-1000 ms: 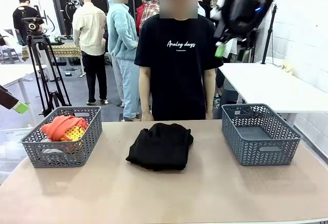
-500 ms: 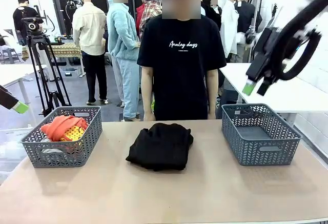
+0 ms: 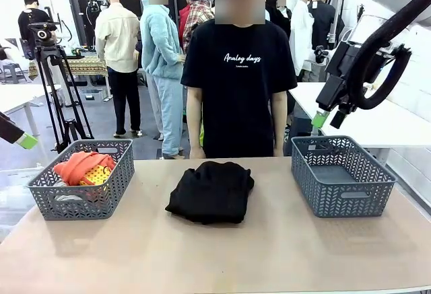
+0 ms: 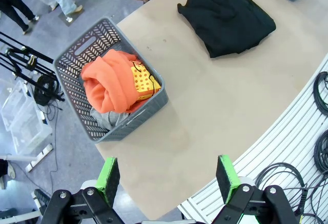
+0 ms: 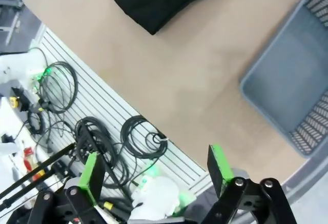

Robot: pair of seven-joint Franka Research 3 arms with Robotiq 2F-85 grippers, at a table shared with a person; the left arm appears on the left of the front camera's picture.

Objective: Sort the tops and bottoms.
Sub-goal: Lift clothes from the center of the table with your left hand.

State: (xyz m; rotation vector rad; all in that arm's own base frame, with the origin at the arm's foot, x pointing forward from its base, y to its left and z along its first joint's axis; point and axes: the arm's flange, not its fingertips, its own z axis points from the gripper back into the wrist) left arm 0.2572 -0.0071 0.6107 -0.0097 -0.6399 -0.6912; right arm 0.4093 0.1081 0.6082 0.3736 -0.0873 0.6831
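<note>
My right gripper (image 3: 328,119) hung in the air with its jaws spread wide, above the far corner of the grey plastic lattice basket (image 3: 342,200) at the right end of the tan tabletop (image 3: 269,253). My left gripper (image 4: 166,175) also stood wide open, off the left end. The bright orange folded top (image 4: 110,80) lay over the pale grey-white top (image 4: 105,119) in the left grey basket (image 4: 82,55). The black folded bottoms bundle (image 3: 211,190) sat mid-tabletop, between the baskets, near the person in the black T-shirt (image 3: 236,85).
</note>
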